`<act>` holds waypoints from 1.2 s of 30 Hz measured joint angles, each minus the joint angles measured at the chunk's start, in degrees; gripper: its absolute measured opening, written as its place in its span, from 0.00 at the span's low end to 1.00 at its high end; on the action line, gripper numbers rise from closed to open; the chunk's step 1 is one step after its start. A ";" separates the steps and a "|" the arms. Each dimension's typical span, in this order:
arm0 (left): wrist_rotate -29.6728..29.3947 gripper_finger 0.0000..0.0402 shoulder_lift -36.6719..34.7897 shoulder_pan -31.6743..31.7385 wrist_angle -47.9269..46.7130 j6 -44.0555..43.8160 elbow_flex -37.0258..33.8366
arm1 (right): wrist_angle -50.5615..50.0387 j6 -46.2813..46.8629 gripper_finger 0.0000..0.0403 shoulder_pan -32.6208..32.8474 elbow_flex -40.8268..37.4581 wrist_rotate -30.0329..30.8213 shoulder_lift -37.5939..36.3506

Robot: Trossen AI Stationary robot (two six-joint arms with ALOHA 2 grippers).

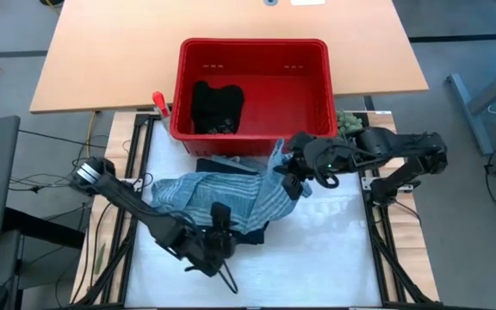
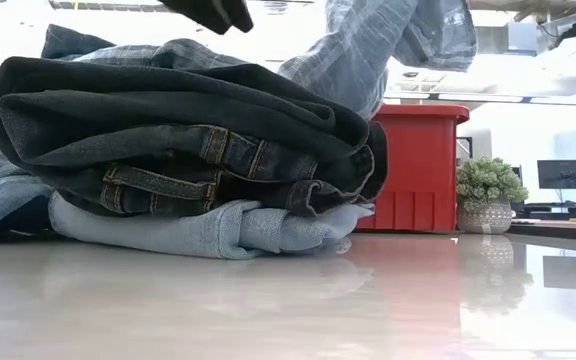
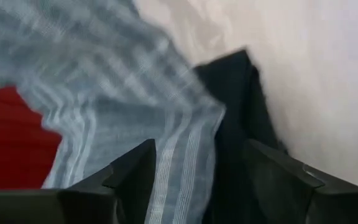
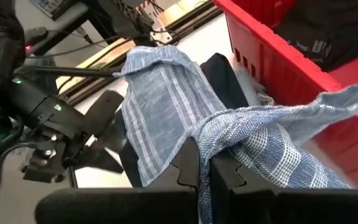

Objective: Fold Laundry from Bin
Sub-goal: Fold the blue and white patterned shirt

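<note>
On the white counter point(image 1: 334, 258), just in front of the red bin point(image 1: 252, 52), a pile of laundry: blue-white striped shirt point(image 1: 205, 194) draped over dark denim jeans point(image 2: 188, 130), light blue-grey garment point(image 2: 208, 228) underneath. 1 black garment point(image 1: 216, 105) lies inside the bin. Right pincer point(image 4: 205, 163) is clamped on a raised corner of the striped shirt. Left pincer point(image 3: 197, 168), fingers spread apart, gripping nothing, sits at the pile's near edge.

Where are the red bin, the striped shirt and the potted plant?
red bin point(image 1: 252, 43): high view, far rim.
striped shirt point(image 4: 160, 106): right wrist view, flat middle panel.
potted plant point(image 2: 488, 182): low view, green foliage.
</note>
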 joint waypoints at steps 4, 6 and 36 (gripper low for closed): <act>-4.99 0.62 3.25 0.31 -9.02 -3.66 4.23 | -1.04 0.00 0.08 0.24 0.00 -0.02 -0.34; -4.34 0.62 3.92 0.93 -11.18 -3.80 5.20 | -0.98 -0.01 0.08 0.48 0.00 0.00 -0.41; 4.13 0.01 5.70 4.85 -25.26 -15.74 16.50 | 2.32 -2.39 0.08 -0.23 2.00 -0.10 -3.74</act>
